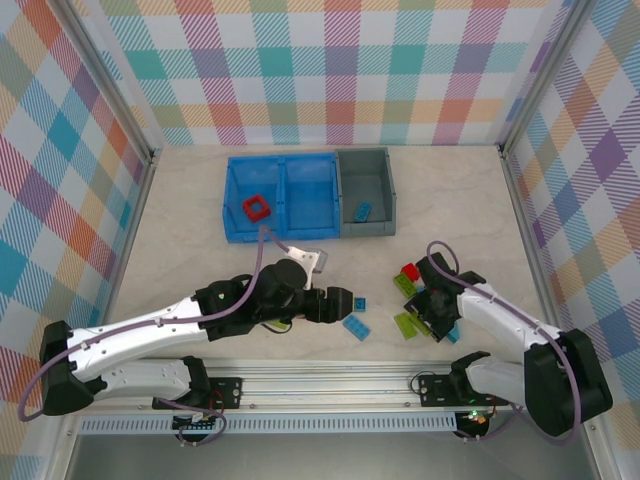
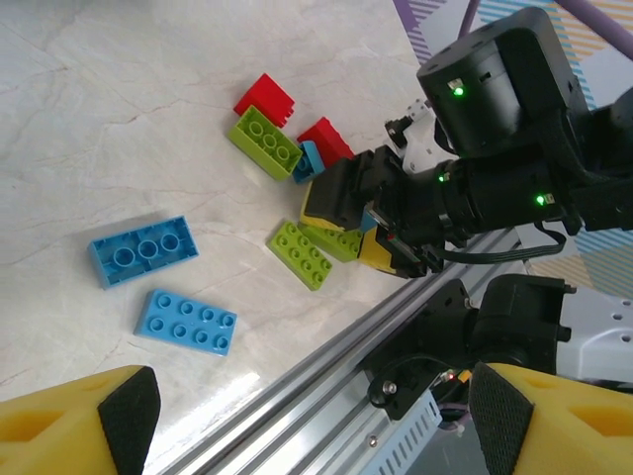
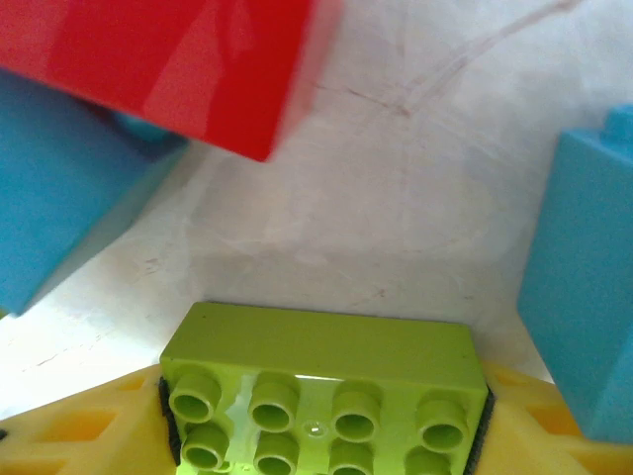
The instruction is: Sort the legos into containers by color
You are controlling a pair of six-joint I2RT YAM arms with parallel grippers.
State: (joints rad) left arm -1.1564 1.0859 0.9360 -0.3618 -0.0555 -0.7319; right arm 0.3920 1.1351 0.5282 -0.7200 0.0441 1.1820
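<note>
My right gripper (image 1: 436,318) is closing on a green brick (image 3: 321,376), down at the bench (image 1: 180,230) on the right side, with a red brick (image 3: 168,59) close ahead of it. My left gripper (image 1: 345,300) hangs with its jaws wide apart and nothing between them, just beside two blue bricks (image 2: 143,249). At the back, the blue bin (image 1: 285,232) has a red frame (image 1: 257,208) in its left compartment. The grey bin (image 1: 365,228) next to it holds one blue brick (image 1: 362,211).

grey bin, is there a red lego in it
No, the one lego lying in the grey bin is blue.
</note>
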